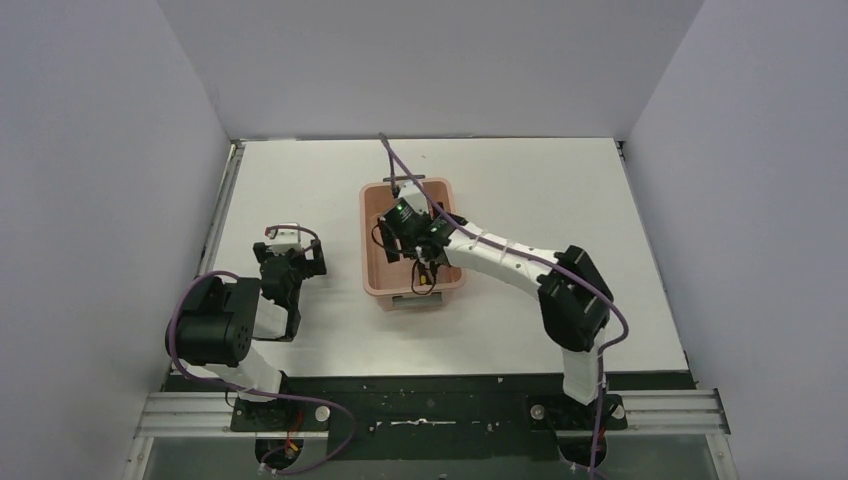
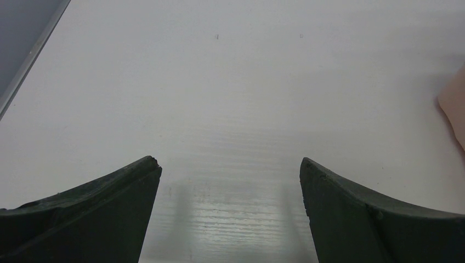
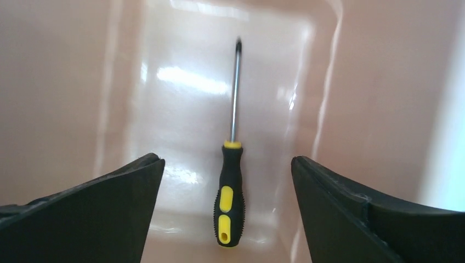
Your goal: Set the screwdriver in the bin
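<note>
The screwdriver (image 3: 229, 200) lies flat on the floor of the salmon-pink bin (image 3: 60, 82), black and yellow handle toward me, thin shaft pointing away. My right gripper (image 3: 227, 159) is open, its jaws spread to either side above the handle and holding nothing. In the top view the right gripper (image 1: 408, 238) hangs inside the bin (image 1: 366, 235), and a bit of the yellow handle (image 1: 427, 282) shows at the near end. My left gripper (image 2: 230, 170) is open and empty, low over the white table; in the top view the left gripper (image 1: 290, 252) sits left of the bin.
The bin's edge (image 2: 455, 107) shows at the right of the left wrist view. White walls enclose the table on three sides. A metal rail (image 1: 225, 205) runs along the table's left edge. A purple cable (image 1: 400, 165) arches over the bin's far end.
</note>
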Tool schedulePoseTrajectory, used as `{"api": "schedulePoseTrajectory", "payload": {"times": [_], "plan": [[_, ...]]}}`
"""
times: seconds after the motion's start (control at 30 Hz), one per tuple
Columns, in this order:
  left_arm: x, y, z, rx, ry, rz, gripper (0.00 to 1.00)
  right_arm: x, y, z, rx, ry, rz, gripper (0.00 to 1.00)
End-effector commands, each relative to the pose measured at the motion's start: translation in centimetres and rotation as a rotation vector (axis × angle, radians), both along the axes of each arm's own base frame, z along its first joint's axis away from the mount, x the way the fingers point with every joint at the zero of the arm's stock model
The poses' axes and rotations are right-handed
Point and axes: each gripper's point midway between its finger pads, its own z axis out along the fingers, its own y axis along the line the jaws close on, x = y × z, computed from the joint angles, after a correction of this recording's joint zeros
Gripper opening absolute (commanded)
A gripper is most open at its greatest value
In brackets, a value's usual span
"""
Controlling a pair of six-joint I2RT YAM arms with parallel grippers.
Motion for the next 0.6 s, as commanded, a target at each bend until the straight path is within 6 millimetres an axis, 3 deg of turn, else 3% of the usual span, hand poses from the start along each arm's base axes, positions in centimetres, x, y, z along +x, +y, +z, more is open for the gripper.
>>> {"api": "schedulePoseTrajectory", "payload": {"times": [0.0,0.07,0.17,0.3,0.47,0.57], "plan": [[0.9,0.0,1.8,-0.01,-0.066,0.004,0.97,3.4,-1.5,13.6,0.142,-0.249,0.005,0.98],[0.9,0.0,1.8,-0.009,-0.065,0.004,0.97,4.2,-3.8,16.0,0.17,-0.283,-0.015,1.0],[0.9,0.0,1.8,-0.009,-0.066,0.004,0.97,4.8,-7.7,18.1,0.148,-0.327,-0.056,1.0],[0.9,0.0,1.8,-0.009,-0.065,0.004,0.97,5.5,-15.2,20.1,0.065,-0.352,-0.164,1.0],[0.9,0.0,1.8,-0.009,-0.066,0.004,0.97,5.9,-25.3,20.9,0.017,-0.352,-0.358,1.0],[0.9,0.0,1.8,-0.009,-0.065,0.004,0.97,5.4,-30.9,20.4,0.0,-0.32,-0.46,1.0]]}}
